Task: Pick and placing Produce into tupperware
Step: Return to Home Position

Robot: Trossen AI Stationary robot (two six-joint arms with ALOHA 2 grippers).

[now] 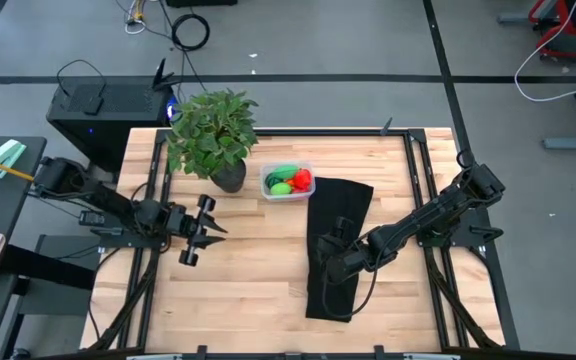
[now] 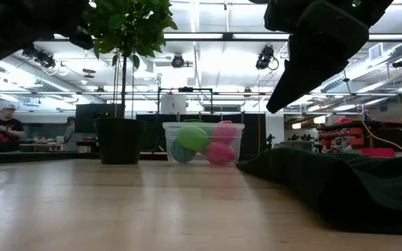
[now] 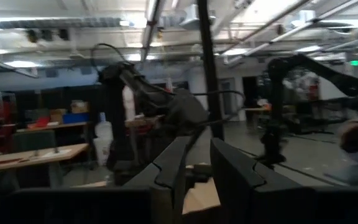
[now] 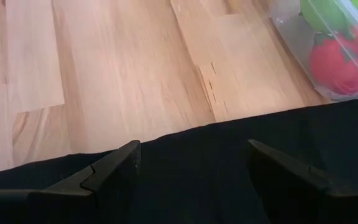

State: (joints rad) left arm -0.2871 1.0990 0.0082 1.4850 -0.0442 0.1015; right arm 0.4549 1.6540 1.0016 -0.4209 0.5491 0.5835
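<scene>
Since the high view shows the produce [image 1: 290, 181] lying inside the tupperware [image 1: 310, 168], only homing seems left: both arms should retract. In the left wrist view, the left gripper [image 3: 199, 148] is narrowly parted and empty. In the right wrist view, the right gripper [image 4: 192, 149] is spread empty over the black cloth [image 4: 229, 162].

Light wooden worktop [image 1: 238, 290], bare planks across the front and left. Toward the back stands a potted plant [image 1: 228, 178], the clear tupperware [image 1: 265, 185] just beside it on the wood. A black cloth [image 1: 340, 215] sprawls from beside the tupperware toward the front.
</scene>
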